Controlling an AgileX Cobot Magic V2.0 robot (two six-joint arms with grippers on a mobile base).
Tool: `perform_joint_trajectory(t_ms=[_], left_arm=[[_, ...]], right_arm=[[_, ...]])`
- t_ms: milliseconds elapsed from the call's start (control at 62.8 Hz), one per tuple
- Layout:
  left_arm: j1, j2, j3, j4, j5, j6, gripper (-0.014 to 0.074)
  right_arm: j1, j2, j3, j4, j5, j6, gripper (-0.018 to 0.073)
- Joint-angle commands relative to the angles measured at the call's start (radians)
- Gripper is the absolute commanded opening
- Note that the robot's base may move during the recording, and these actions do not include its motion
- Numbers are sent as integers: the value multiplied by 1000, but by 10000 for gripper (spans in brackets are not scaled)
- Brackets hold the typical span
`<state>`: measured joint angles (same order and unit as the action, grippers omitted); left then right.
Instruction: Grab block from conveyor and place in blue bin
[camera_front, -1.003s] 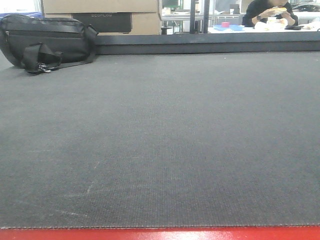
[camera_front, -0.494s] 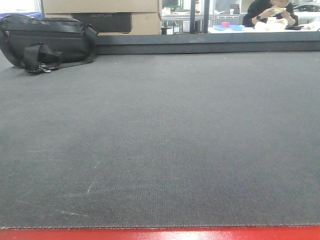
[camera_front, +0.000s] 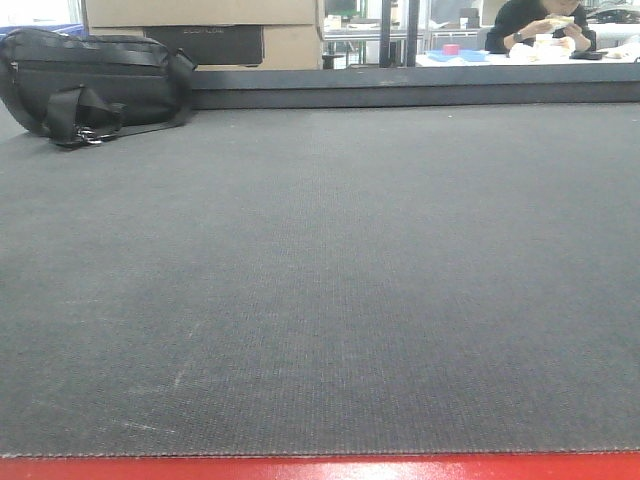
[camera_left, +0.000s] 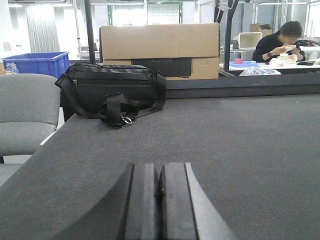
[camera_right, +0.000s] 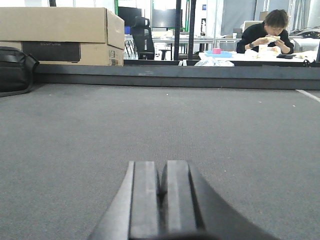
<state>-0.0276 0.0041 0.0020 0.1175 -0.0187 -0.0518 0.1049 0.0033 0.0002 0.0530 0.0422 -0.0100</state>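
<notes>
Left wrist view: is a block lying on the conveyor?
No, only a black bag rests on the conveyor, at its far left corner.

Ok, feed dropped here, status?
Left end effector shut, empty. Right end effector shut, empty. No block visible on conveyor. Black bag at its far left.

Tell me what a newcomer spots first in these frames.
The dark grey conveyor fills nearly every view, with no block showing on it. A black bag sits at its far left corner, and a blue bin stands off to the left beyond the belt. Low in the wrist views, the left gripper and right gripper have their jaws closed together with nothing between them.
</notes>
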Motion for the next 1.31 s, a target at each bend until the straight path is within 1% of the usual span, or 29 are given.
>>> perform_joint_trajectory(t_ms=[0,32,96,207,287,350,414,462,542,669,749,828,972,1115,1179,1290], left_arm=[[4,-4,-2,3,-16,-3,-111],[4,-4,-2,3,-16,-3,-111],[4,-4,-2,2,-21,-3,-111],[4,-4,-2,-9,-25,-3,-111],[4,-4,-29,-24,9,-3,-111],[4,-4,-101,-24,101,-3,-111],[4,1,-200,-20,246,-3,-111],[4,28,-255,-20,328,-3,-111],[4,86,-358,-26,428,-3,-111],[4,233,-514,-19,580,-3,-111],[4,362,-603,7,704,-3,-111],[4,517,-703,10,803,-3,-111],[4,740,-840,-4,890,-3,-111],[4,913,-928,-37,886,-3,-111],[4,977,-949,-50,879,-3,-111],[4,1062,-953,-76,865,-3,-111]], right_arm=[[-4,-3,0,-6,-34,-3,-162],[-4,-3,0,-6,-34,-3,-162],[-4,-3,0,-4,-89,-3,-162],[-4,-3,0,2,-135,-3,-162],[-4,-3,-8,32,-109,-3,-162],[-4,-3,-64,32,-42,-3,-162],[-4,-3,-145,25,53,-3,-162],[-4,14,-200,25,106,-3,-162],[-4,70,-288,25,184,-3,-162],[-4,211,-442,25,341,2,-162],[-4,324,-547,25,453,10,-162],[-4,444,-661,25,585,10,-162],[-4,646,-820,25,783,10,-162],[-4,842,-940,25,979,3,-162],[-4,924,-970,25,1025,3,-162],[-4,1024,-977,25,1035,10,-162]])
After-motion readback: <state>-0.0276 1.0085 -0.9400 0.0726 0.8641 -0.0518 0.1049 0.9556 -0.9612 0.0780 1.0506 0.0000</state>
